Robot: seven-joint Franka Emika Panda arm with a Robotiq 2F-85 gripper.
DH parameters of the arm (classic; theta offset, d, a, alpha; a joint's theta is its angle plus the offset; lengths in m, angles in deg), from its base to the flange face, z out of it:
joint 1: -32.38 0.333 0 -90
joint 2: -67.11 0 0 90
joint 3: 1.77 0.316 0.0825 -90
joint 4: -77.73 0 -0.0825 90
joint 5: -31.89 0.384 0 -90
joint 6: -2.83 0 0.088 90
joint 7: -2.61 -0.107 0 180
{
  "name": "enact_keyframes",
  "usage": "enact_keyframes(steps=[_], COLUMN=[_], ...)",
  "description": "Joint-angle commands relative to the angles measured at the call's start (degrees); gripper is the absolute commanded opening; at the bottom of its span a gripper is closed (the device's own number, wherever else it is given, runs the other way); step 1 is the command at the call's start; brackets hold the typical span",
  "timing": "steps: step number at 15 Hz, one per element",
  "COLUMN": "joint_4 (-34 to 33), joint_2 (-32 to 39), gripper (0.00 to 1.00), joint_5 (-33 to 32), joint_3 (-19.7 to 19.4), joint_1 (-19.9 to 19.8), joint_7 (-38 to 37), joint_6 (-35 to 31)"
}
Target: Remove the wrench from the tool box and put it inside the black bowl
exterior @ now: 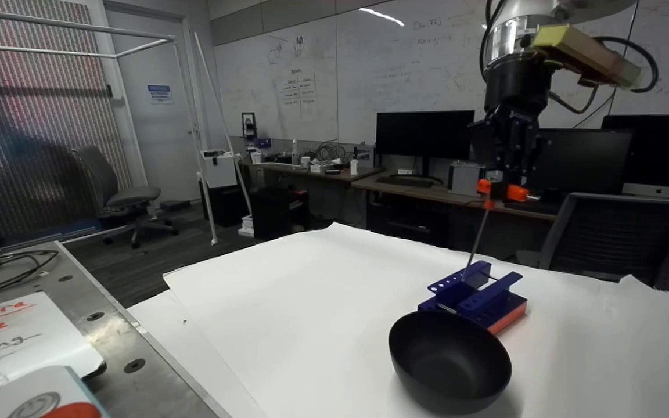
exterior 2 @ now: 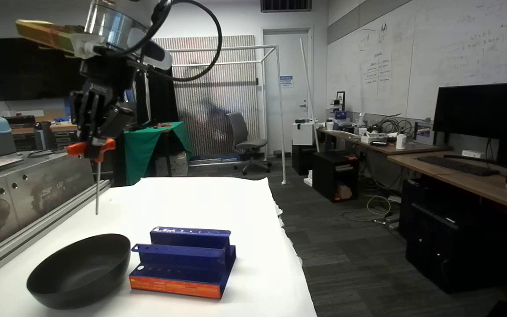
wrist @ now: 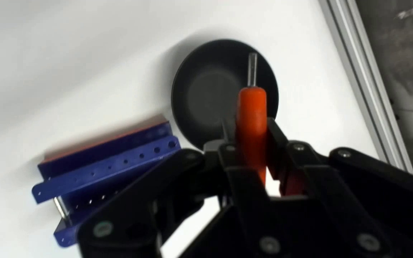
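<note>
The T-handle wrench [exterior 2: 98,176] hangs from the claw [wrist: 253,138], held by its orange-red handle [wrist: 252,104]. The claw's fingers [wrist: 279,138] are closed in on that handle from either side, with only its thickness between them. In both exterior views the thin metal shaft [exterior: 478,238] drops below the fingertips, nearly upright but slanting a little, its lower end in the air above the white-covered bench [exterior: 299,302]. In an exterior view the shaft's tip [exterior 2: 97,212] stands clearly apart from the blue tool rack [exterior 2: 183,251], higher than it and on the bowl's side.

In the wrist view the handle pokes out past the fingers and ends in a short bright metal stub [wrist: 252,70]; both lie in front of the matte black bowl [exterior: 450,371], though whether the wrench is squarely over it I cannot tell.

The bowl rests on the bench just beside the rack; whether they touch is hard to judge. The rack has two raised flanges pierced with holes and an orange-red strip along one side. A small metal rod [wrist: 61,208] shows between the flanges near one end. A grooved metal rail [wrist: 368,82] runs along the bench's edge, beyond the bowl from the rack.
</note>
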Motion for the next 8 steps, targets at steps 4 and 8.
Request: enact_keyframes(steps=[4,8], joint_4=[3.5,7.9], joint_2=[8.1,12.8], gripper=[0.05,0.05], joint_5=[12.5,17.9], joint_3=[-2.0,-1.1], joint_1=[0.0,0.3], joint_7=[9.4,14.6], joint_6=[1.5,-8.8])
